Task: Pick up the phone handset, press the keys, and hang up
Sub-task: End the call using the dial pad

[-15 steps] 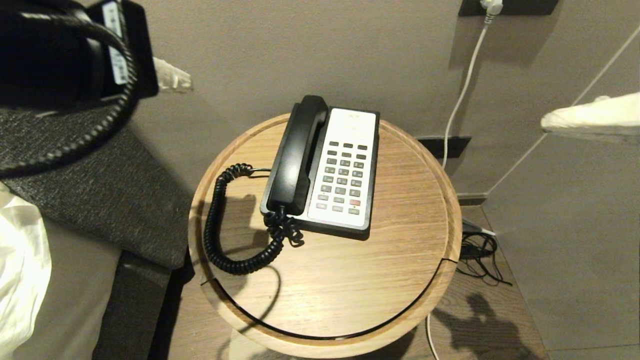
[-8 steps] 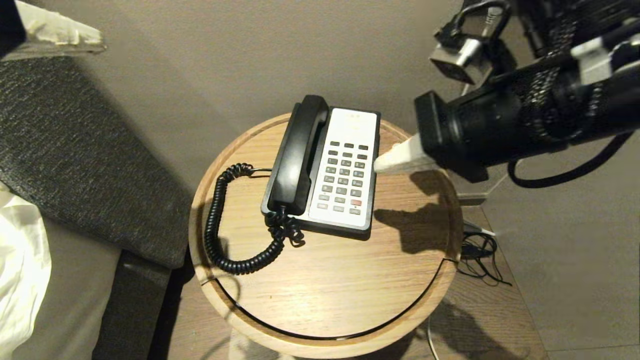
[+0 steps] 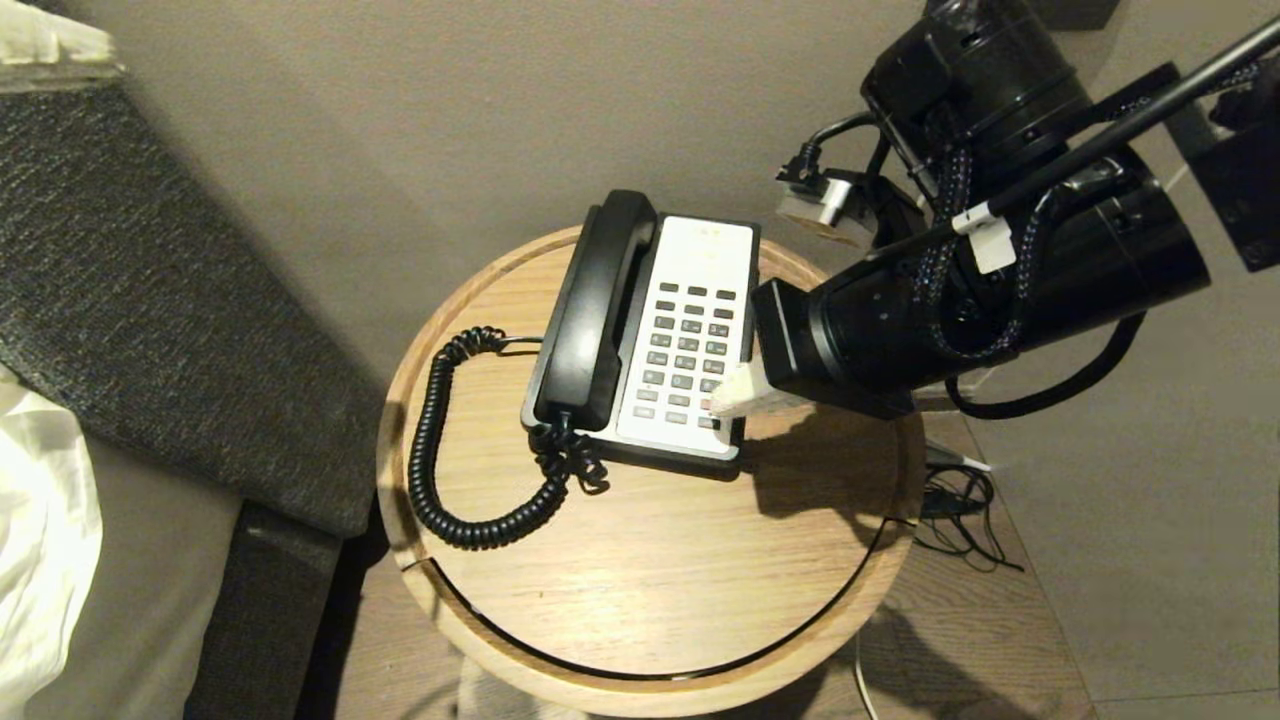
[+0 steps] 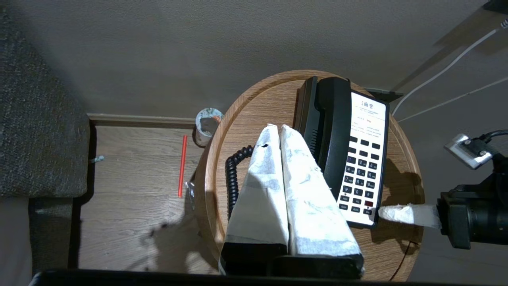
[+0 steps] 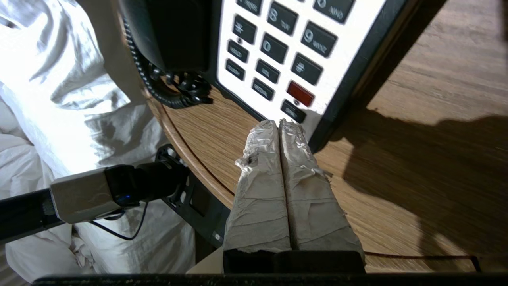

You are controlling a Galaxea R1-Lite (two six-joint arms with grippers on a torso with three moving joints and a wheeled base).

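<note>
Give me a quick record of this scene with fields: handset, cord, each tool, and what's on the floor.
handset: phone handset resting in the cradle of the phone base, on the round wooden table
cord: coiled cord looping over the tabletop
right tool: right tool shut, tips at the keypad's lower corner near the red key
left tool: left tool shut, held up to the left of the table
floor: red straw, small cup

A hotel-like bedroom: a desk phone point(image 3: 660, 335) on a round bedside surface point(image 3: 660, 560) beside white bedding point(image 3: 40, 530).
</note>
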